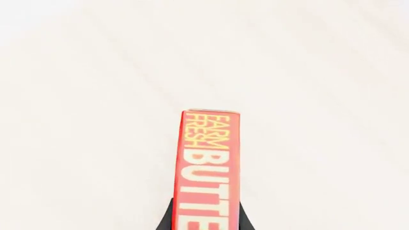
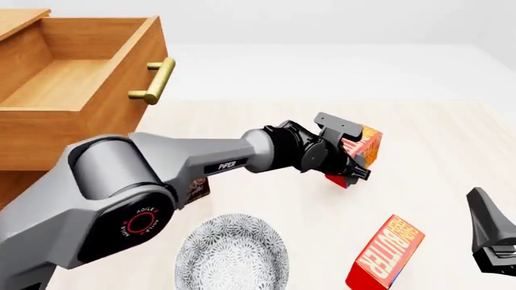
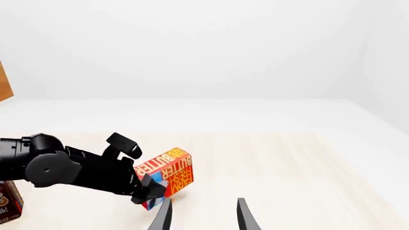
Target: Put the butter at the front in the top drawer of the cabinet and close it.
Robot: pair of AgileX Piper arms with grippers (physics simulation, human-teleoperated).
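Fingers (image 1: 167, 218) of the left gripper (image 2: 354, 158) are clamped on either side of the butter (image 2: 364, 147), a small red carton with yellow "FARM FRESH BUTTER" lettering and an orange-and-blue side panel. It is held tilted just above the pale wooden table (image 2: 427, 127), right of the table's middle in the front view; whether its lower corner touches the table I cannot tell. The right gripper (image 3: 203, 218) hangs nearer the camera side with its two dark fingers spread apart and nothing between them. A second butter carton (image 2: 387, 254) of the same kind lies flat on the near part of the table, beside a patterned grey plate (image 2: 232, 252). At far left the top drawer (image 2: 121, 84) of the cabinet (image 2: 24, 157) stands pulled out, orange-brown wood with a brass bar handle (image 2: 156, 81).
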